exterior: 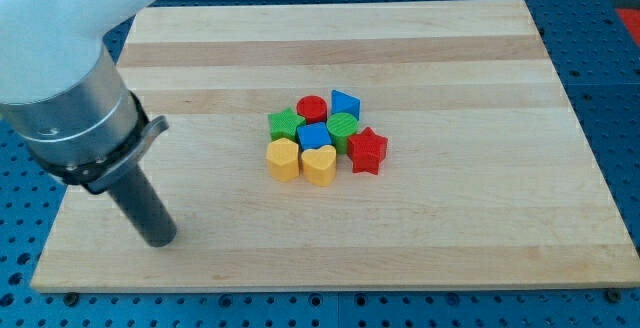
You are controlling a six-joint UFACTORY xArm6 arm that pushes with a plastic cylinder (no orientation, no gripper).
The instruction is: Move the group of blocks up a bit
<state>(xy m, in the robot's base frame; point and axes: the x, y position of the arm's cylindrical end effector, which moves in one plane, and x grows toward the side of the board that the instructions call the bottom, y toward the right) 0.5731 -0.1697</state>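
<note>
A tight group of blocks sits near the board's middle. At its top are a red cylinder (312,108) and a blue triangular block (345,103). Below them are a green star (285,123), a blue cube (314,135) and a green cylinder (343,127). At the bottom are a yellow hexagonal block (283,158), a yellow heart (319,165) and a red star (367,150). My tip (160,238) is at the board's lower left, far left of the group and touching no block.
The wooden board (450,238) lies on a blue perforated table (615,28). The arm's large white and grey body (70,88) covers the board's upper left corner.
</note>
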